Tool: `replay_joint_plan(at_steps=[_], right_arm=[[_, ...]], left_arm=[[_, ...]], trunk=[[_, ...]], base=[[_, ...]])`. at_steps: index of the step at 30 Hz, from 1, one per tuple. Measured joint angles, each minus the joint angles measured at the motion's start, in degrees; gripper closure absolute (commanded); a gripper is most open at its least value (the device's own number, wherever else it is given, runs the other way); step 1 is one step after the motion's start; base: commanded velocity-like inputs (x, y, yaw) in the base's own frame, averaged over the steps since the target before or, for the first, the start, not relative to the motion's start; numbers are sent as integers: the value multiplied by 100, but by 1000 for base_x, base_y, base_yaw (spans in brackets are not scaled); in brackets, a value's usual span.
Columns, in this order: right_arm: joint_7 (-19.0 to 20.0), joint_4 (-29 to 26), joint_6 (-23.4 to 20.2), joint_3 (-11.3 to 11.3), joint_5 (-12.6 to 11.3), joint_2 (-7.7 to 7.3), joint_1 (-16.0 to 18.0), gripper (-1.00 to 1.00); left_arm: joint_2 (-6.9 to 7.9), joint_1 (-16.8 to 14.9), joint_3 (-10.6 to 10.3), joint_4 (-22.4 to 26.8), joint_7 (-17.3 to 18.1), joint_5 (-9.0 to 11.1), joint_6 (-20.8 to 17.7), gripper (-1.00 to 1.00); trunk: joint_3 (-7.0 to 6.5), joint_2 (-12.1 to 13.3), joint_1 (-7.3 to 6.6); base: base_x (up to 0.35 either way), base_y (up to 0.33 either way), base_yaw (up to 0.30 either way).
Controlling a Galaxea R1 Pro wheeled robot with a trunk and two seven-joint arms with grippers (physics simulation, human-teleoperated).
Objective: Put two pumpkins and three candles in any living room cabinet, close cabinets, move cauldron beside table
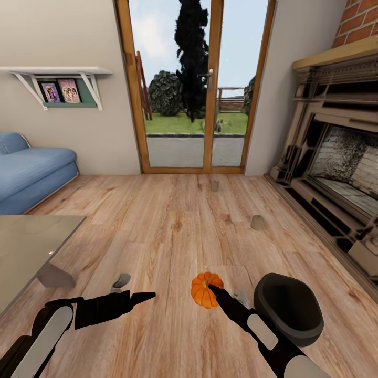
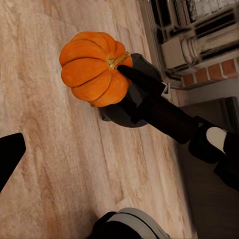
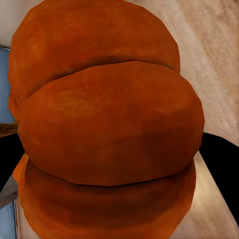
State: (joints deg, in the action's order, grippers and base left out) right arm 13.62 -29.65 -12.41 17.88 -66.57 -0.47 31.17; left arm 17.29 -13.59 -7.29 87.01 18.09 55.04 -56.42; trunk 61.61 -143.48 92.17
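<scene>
An orange ribbed pumpkin (image 1: 205,290) (image 2: 94,67) (image 3: 107,124) is held just above the wooden floor, with my right gripper (image 1: 214,289) (image 2: 124,74) shut on it; black fingers (image 3: 219,159) flank it in the right wrist view. The black cauldron (image 1: 290,310) stands on the floor right beside that arm. My left gripper (image 1: 149,296) hovers open and empty to the pumpkin's left. Two beige candles (image 1: 214,185) (image 1: 257,222) stand farther off toward the glass door. The cabinet is out of view.
A blue sofa (image 1: 31,170) is at the far left under a wall shelf (image 1: 58,71). A fireplace (image 1: 336,168) lines the right wall. The glazed wooden door (image 1: 197,89) is straight ahead, with open floor in between.
</scene>
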Motion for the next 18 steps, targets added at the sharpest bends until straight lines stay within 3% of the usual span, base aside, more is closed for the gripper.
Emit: replay_joint_plan(at_steps=[8,18], right_arm=[[2,2,6,1,0,0,1,100],[6,2,9,3,-3,3,0,100]], left_arm=[[0,0,1,0,-333,13,0,-100],[0,0,1,0,-376,9,0,-100]], trunk=[[-177,11,-21],[-399,24,-46]], base=[[0,0,0],[0,0,0]])
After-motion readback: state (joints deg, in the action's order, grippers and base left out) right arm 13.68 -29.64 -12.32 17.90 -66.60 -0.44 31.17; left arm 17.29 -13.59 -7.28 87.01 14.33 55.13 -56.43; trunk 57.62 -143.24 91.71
